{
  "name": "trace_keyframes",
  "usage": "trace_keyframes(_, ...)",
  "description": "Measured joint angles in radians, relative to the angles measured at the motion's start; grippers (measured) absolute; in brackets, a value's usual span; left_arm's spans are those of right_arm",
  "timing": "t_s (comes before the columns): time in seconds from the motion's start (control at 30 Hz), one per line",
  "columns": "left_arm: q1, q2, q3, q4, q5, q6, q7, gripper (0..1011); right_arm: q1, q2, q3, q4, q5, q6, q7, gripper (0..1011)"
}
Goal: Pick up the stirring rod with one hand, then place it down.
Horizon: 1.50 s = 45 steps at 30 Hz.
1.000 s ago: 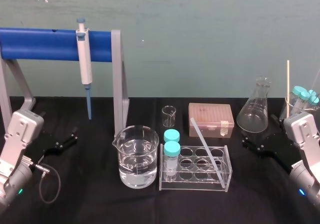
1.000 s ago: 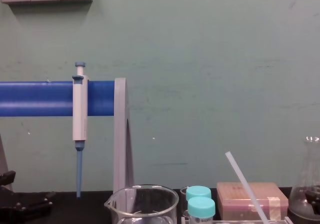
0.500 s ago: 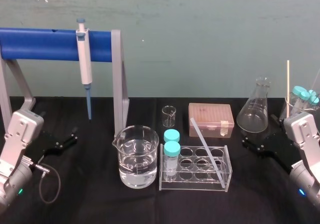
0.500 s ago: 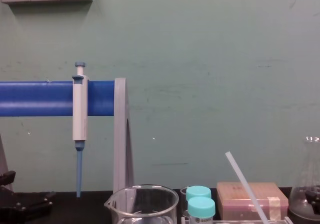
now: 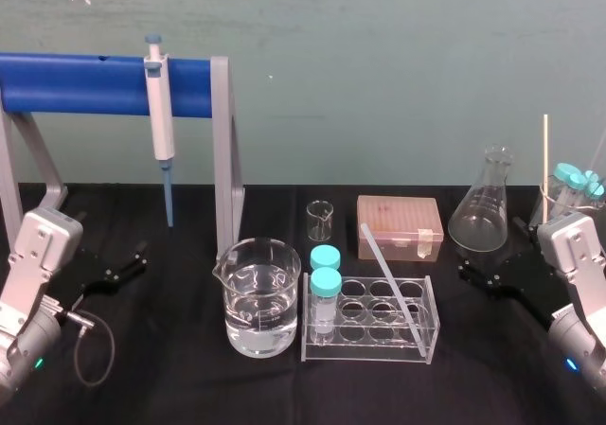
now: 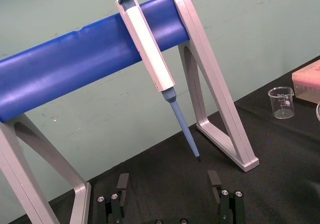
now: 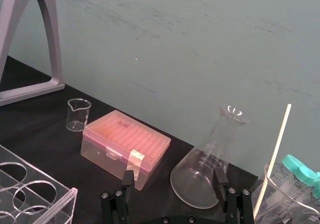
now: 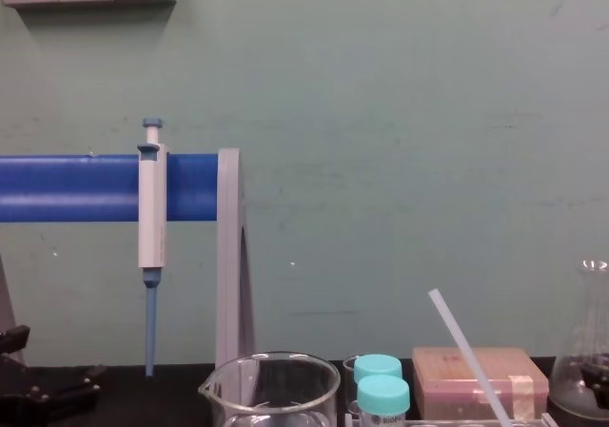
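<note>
The stirring rod is a translucent-white stick leaning diagonally in the clear tube rack, with its upper end pointing back and to the left; the chest view shows the stirring rod rising in front of the pink box. My left gripper rests open on the black table at the far left, well away from the rod. My right gripper rests open at the far right, beside the conical flask. In the wrist views the left gripper and the right gripper hold nothing.
A water-filled beaker stands left of the rack, which holds two teal-capped tubes. Behind are a small beaker and a pink tip box. A pipette hangs on the blue-barred stand. A glass with capped tubes stands far right.
</note>
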Motion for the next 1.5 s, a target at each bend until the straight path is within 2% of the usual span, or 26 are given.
trace_keyframes(0.17,0.0,0.0,0.0,0.0,0.0,0.0,0.0,1000,0.0,0.0,0.002,0.0,0.0,0.002,0.002,1003)
trace_keyframes(0.33,0.0,0.0,0.0,0.0,0.0,0.0,0.0,1000,0.003,0.004,0.021,-0.013,0.027,0.015,0.05,1003)
trace_keyframes(0.4,0.0,0.0,0.0,0.0,0.0,0.0,0.0,1000,-0.001,0.008,0.049,-0.045,0.093,0.034,0.114,1003)
trace_keyframes(0.5,0.0,0.0,0.0,0.0,0.0,0.0,0.0,1000,-0.007,0.011,0.069,-0.078,0.162,0.057,0.176,1003)
trace_keyframes(0.53,0.0,0.0,0.0,0.0,0.0,0.0,0.0,1000,-0.012,0.014,0.083,-0.104,0.206,0.077,0.219,1003)
trace_keyframes(0.63,0.0,0.0,0.0,0.0,0.0,0.0,0.0,1000,-0.019,0.026,0.098,-0.152,0.277,0.122,0.299,1003)
trace_keyframes(0.77,0.0,0.0,0.0,0.0,0.0,0.0,0.0,1000,-0.027,0.042,0.107,-0.198,0.322,0.161,0.371,1003)
trace_keyframes(0.93,0.0,0.0,0.0,0.0,0.0,0.0,0.0,1000,-0.027,0.056,0.098,-0.23,0.33,0.194,0.44,1003)
trace_keyframes(1.13,0.0,0.0,0.0,0.0,0.0,0.0,0.0,1000,-0.006,0.061,0.07,-0.228,0.295,0.214,0.491,1003)
trace_keyframes(1.27,0.0,0.0,0.0,0.0,0.0,0.0,0.0,1000,0.02,0.055,0.044,-0.204,0.251,0.227,0.51,1003)
trace_keyframes(1.5,0.0,0.0,0.0,0.0,0.0,0.0,0.0,1000,0.077,0.014,0.007,-0.136,0.19,0.241,0.536,1003)
